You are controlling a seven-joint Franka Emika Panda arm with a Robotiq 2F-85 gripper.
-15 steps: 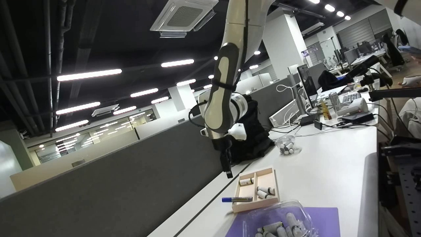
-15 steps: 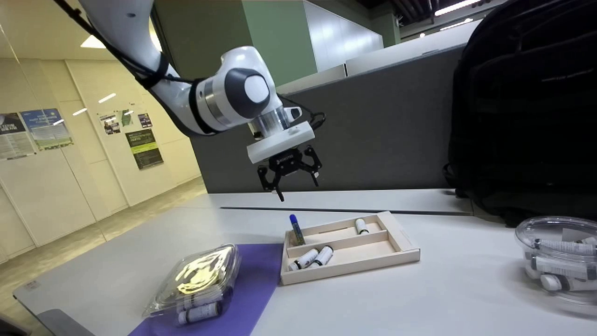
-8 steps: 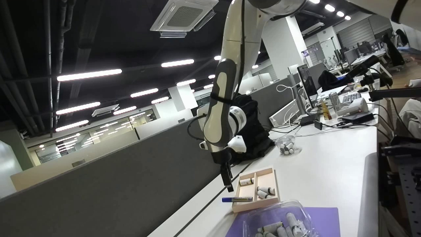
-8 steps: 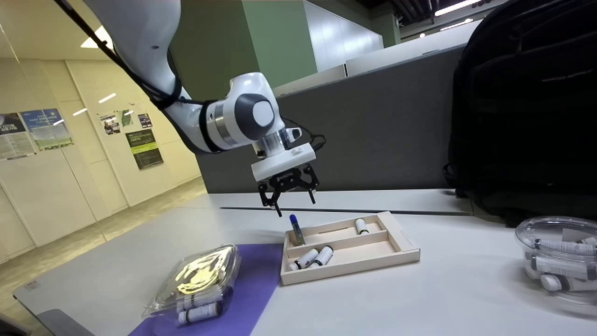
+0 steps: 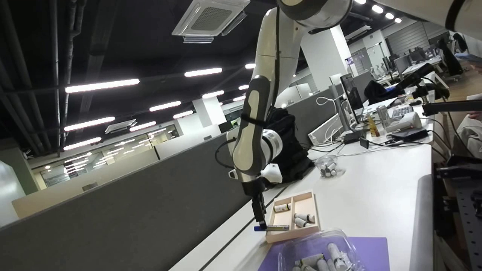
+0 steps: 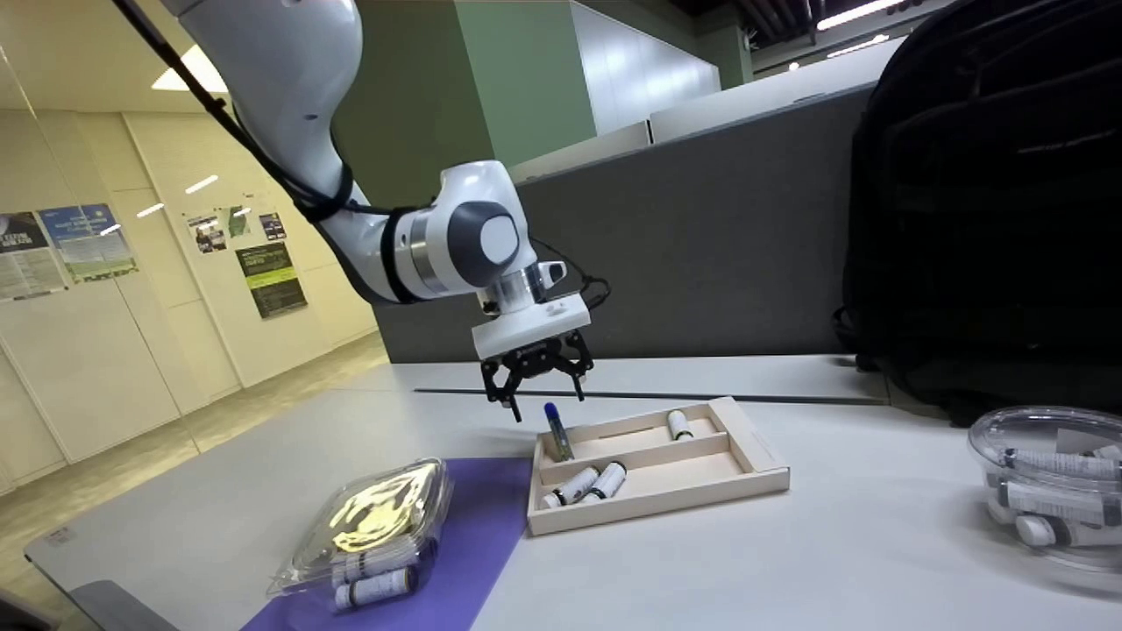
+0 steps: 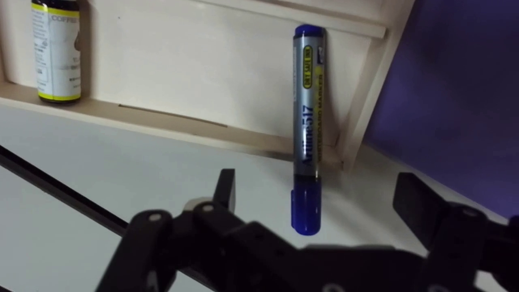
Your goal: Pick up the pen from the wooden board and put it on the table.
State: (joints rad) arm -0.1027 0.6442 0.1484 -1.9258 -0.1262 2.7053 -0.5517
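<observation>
Wrist view. The pen (image 7: 307, 129) lies across the outer rim of the wooden board (image 7: 178, 61), near a corner of one compartment. Its plain end sits near the inner divider (image 7: 348, 25); its blue cap (image 7: 306, 207) projects over the table (image 7: 121, 162). This overhang exposes both flanks of the cap. The gripper (image 7: 316, 186) is spread wide and holds nothing: one finger stands on each side of the cap, with a gap to either. The alignment suggests a pinch outside the rim, where the board's wall cannot obstruct the fingers. A labelled bottle (image 7: 58, 52) occupies the compartment's far end, well apart from the pen.

In an exterior view, the arm (image 5: 260, 101) presents the gripper pointing down at the cap end. The fingers overlap the cap along this line of sight; contact cannot be determined.

In an exterior view, the pen (image 6: 559, 433) is tilted: foot inside the compartment, cap raised, with the rim apparently acting as prop. Two bottles (image 6: 605, 481) lie in the other compartment, away from the pinch line. The step is judged to be pre-grasp positioning; slight lowering may be required. Because a cap-end grip is off-centre, the pen may swivel when lifted.
</observation>
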